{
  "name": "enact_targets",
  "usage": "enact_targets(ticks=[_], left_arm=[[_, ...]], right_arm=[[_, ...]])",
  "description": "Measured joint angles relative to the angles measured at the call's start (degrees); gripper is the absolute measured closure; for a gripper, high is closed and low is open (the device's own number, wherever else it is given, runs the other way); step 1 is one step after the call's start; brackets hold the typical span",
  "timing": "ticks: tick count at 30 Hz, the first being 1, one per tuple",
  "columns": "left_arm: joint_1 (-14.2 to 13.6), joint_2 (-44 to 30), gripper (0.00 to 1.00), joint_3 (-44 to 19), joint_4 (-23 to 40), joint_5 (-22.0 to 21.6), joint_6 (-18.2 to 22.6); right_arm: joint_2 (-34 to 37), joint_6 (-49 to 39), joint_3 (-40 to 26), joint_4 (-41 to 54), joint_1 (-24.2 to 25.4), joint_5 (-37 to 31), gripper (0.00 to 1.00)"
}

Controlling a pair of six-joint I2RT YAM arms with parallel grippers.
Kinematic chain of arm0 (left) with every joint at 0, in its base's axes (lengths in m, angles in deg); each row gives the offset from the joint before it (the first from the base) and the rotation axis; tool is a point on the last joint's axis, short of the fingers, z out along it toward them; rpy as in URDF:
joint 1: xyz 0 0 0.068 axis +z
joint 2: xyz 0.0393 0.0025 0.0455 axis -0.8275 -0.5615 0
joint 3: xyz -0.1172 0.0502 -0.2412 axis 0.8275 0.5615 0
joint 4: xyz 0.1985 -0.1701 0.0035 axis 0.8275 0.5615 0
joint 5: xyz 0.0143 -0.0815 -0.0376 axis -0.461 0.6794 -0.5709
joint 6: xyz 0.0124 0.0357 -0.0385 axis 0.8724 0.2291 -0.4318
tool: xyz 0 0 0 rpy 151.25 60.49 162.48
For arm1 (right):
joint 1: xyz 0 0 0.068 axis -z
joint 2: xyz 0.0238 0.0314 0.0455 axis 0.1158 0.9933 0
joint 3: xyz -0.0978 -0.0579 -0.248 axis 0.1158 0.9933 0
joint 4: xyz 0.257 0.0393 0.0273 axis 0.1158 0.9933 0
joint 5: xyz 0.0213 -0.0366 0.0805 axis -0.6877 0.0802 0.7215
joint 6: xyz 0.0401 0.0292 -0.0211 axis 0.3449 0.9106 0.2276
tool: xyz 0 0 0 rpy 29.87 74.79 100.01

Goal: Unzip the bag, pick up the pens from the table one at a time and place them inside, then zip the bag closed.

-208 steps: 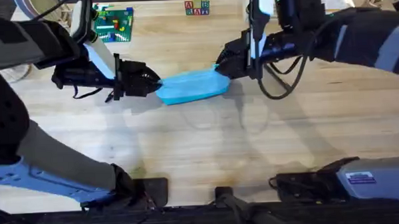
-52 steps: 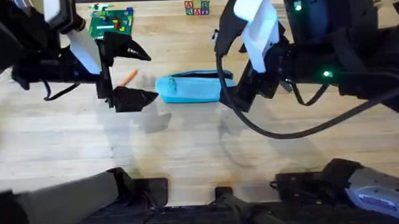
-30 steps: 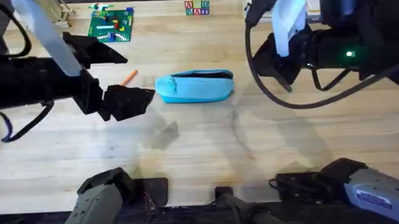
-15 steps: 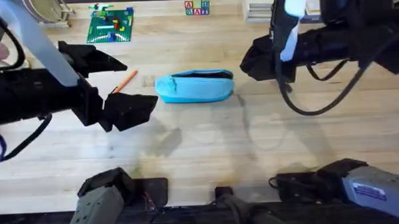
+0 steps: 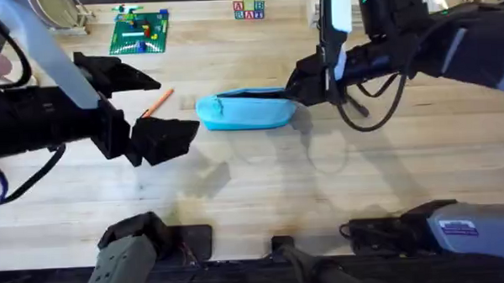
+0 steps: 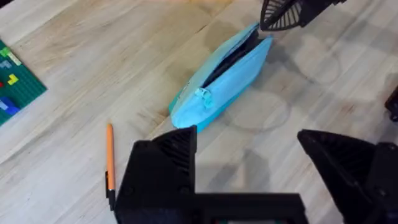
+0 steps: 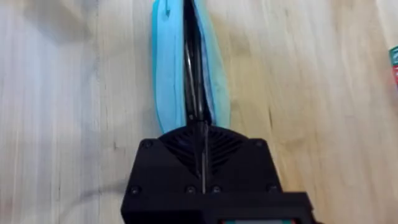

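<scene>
The unzipped bag point(image 5: 247, 110) lies on the table point(image 5: 254, 192) — right end effector point(image 5: 294, 85) clenched at its end, left end effector point(image 5: 154, 107) spread wide.

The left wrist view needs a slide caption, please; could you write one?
Open left gripper above the unzipped bag, orange pen lying beside it.

bag point(image 5: 247, 110): light blue, unzipped, flat on table point(image 5: 254, 192) | orange pen point(image 5: 157, 100): just beside its left end | contents: possibly dark pen

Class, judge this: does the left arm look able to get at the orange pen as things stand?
Probably yes. The orange pen lies alone on bare table, beside the open left gripper, apart from the bag.
</scene>
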Motion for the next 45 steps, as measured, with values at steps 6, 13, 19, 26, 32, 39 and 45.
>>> enact_targets(ticks=[6, 13, 19, 26, 32, 39, 45], left_arm=[[0.0, 0.0, 0.005, 0.0, 0.0, 0.0, 0.0], [0.0, 0.0, 0.005, 0.0, 0.0, 0.0, 0.0], [0.0, 0.0, 0.005, 0.0, 0.0, 0.0, 0.0], [0.0, 0.0, 0.006, 0.0, 0.0, 0.0, 0.0], [0.0, 0.0, 0.006, 0.0, 0.0, 0.0, 0.0], [0.0, 0.0, 0.005, 0.0, 0.0, 0.0, 0.0], [0.0, 0.0, 0.005, 0.0, 0.0, 0.0, 0.0]], right_arm=[[3.1, 0.0, 0.0, -0.1, 0.0, 2.3, 0.972], [7.1, 0.0, 0.0, -0.4, 0.0, 3.3, 0.973], [9.7, 0.0, 0.0, -1.9, 0.0, 3.9, 0.972], [9.9, -0.2, 0.0, -3.1, 0.0, 4.0, 0.027], [9.9, -0.2, -0.1, -3.2, 0.0, 4.0, 0.006], [7.6, 2.2, -0.1, -2.8, 0.0, 3.9, 0.005], [-3.6, 9.8, -0.1, -2.7, 0.0, 2.0, 0.005]])
